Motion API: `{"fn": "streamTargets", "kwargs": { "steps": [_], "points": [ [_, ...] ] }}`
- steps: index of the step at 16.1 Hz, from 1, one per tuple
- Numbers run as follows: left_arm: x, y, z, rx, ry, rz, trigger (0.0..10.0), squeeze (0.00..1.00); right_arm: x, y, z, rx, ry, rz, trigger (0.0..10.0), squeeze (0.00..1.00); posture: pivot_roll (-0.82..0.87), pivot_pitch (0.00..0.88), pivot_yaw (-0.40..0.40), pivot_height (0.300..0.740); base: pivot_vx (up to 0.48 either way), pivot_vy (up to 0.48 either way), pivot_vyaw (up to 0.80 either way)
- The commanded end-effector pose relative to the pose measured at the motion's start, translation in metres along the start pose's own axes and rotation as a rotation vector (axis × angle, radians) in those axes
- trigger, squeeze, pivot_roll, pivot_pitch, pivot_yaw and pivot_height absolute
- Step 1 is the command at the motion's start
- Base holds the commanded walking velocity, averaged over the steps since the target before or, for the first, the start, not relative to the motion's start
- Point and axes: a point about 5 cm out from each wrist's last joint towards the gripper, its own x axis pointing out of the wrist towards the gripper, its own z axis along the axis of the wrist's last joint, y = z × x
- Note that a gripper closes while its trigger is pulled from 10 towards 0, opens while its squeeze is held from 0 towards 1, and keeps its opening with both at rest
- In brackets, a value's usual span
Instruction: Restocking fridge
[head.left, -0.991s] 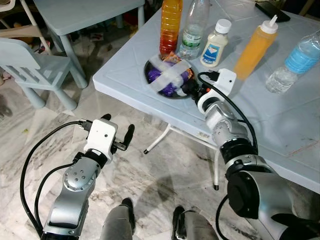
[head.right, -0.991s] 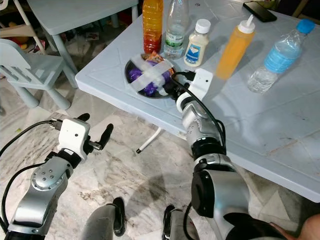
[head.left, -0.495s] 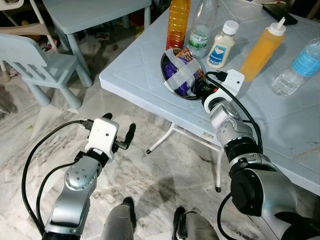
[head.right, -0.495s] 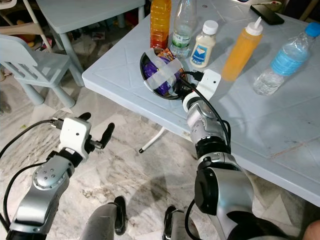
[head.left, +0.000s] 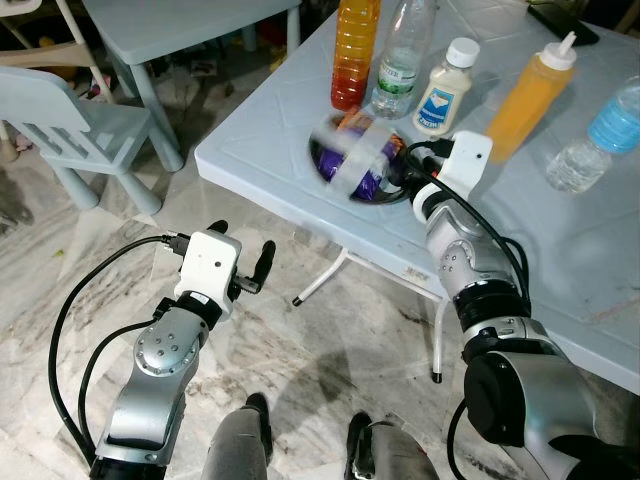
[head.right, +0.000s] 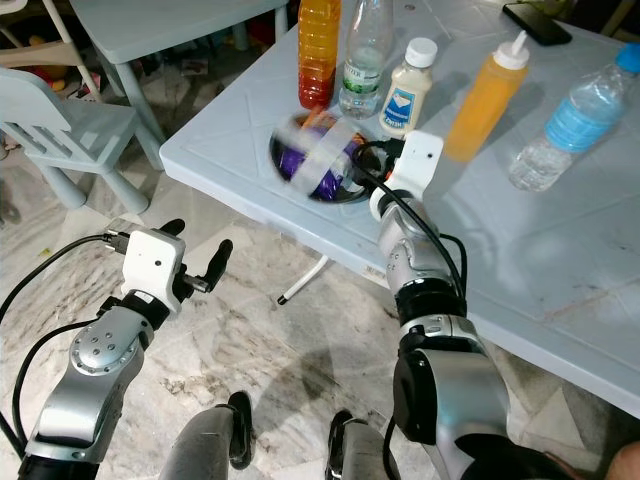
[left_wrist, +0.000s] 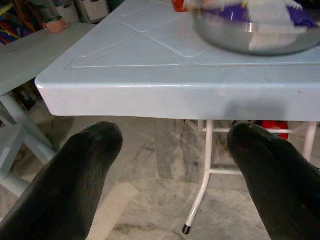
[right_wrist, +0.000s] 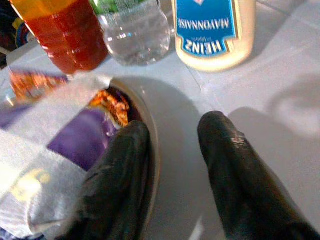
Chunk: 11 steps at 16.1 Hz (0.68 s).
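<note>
A steel bowl (head.left: 352, 165) holding purple and orange snack packets under crossed white tape sits near the front edge of the pale blue table (head.left: 262, 128); it is blurred by motion. My right gripper (head.left: 401, 176) is at the bowl's right rim, one finger (right_wrist: 120, 165) inside the bowl (right_wrist: 150, 125) and the other outside, open around the rim. Below the table's corner, my left gripper (head.left: 241, 246) hangs open over the floor with nothing between its fingers (left_wrist: 75, 175).
Behind the bowl stand an orange juice bottle (head.left: 357, 50), a clear water bottle (head.left: 400, 60) and a mayonnaise bottle (head.left: 445, 88). An orange squeeze bottle (head.left: 530, 95) and a blue-labelled water bottle (head.left: 600, 125) stand further right. A child's chair (head.left: 60, 105) and small table (head.left: 190, 15) stand at left.
Half a second ago the bowl was tipped up on its rim in my right gripper; now it lies flatter and blurred. The camera shifted slightly. My left arm barely moved.
</note>
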Motion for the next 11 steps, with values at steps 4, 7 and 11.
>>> {"fn": "streamTargets", "kwargs": {
  "steps": [4,7,11],
  "points": [
    [0.001,-0.001,-0.002,0.008,0.01,-0.006,10.0,0.0,-0.002,0.005,0.0,0.002,0.008,0.008,10.0,1.0,0.16,0.213,-0.004,0.74,0.0,0.0,0.0],
    [0.0,-0.001,-0.003,0.007,0.012,-0.003,10.0,0.0,-0.006,0.02,-0.011,0.027,0.071,0.076,10.0,1.0,0.16,0.212,-0.009,0.74,0.0,0.0,0.0],
    [0.001,-0.002,-0.004,0.004,0.011,-0.004,10.0,0.0,-0.013,0.03,-0.018,0.047,0.105,0.103,10.0,1.0,0.15,0.21,-0.009,0.74,0.0,0.0,0.0]
  ]
}}
